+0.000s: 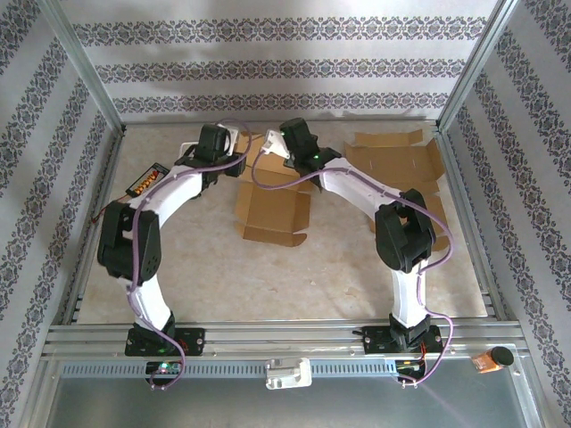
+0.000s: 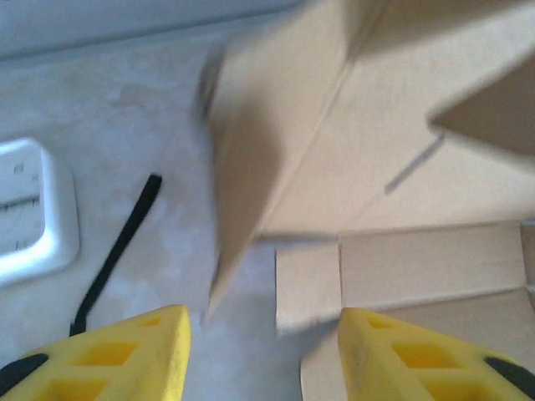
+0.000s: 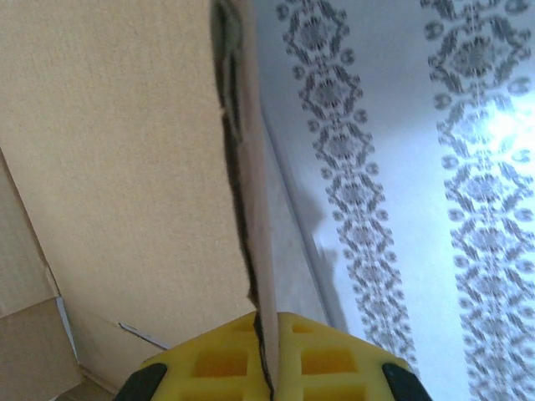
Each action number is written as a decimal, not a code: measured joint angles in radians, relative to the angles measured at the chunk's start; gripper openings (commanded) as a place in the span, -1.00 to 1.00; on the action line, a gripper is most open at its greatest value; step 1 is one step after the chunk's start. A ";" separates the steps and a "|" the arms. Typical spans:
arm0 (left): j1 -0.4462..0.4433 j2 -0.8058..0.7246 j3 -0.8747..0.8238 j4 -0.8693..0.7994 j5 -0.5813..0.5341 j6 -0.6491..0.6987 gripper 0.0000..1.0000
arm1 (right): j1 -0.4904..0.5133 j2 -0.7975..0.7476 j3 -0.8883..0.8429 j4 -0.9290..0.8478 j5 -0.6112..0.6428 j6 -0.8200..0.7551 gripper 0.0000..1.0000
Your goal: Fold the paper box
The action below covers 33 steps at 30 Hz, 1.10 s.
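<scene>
The paper box is lying partly unfolded at the far centre of the table. The right gripper is pinching one box panel, jaws pressed tight against it. The left gripper is hovering beside the box, jaws spread wide, holding nothing.

The box is plain brown, the right gripper's fingers yellow; right of them the wall shows grey floral stripes on white. Left of the left gripper lies a black strap.
</scene>
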 measured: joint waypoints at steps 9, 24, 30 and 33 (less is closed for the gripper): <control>0.000 -0.173 -0.230 0.228 0.240 0.047 0.16 | 0.010 -0.040 -0.089 -0.044 0.106 0.070 -1.00; -0.001 0.080 -0.225 0.697 0.489 0.304 0.37 | 0.010 -0.094 -0.150 -0.051 0.069 0.100 -1.00; -0.008 0.080 -0.225 0.752 0.483 0.367 0.37 | 0.010 -0.104 -0.154 -0.051 0.051 0.103 -1.00; -0.017 0.080 -0.225 0.751 0.479 0.396 0.25 | 0.010 -0.109 -0.154 -0.051 0.046 0.108 -1.00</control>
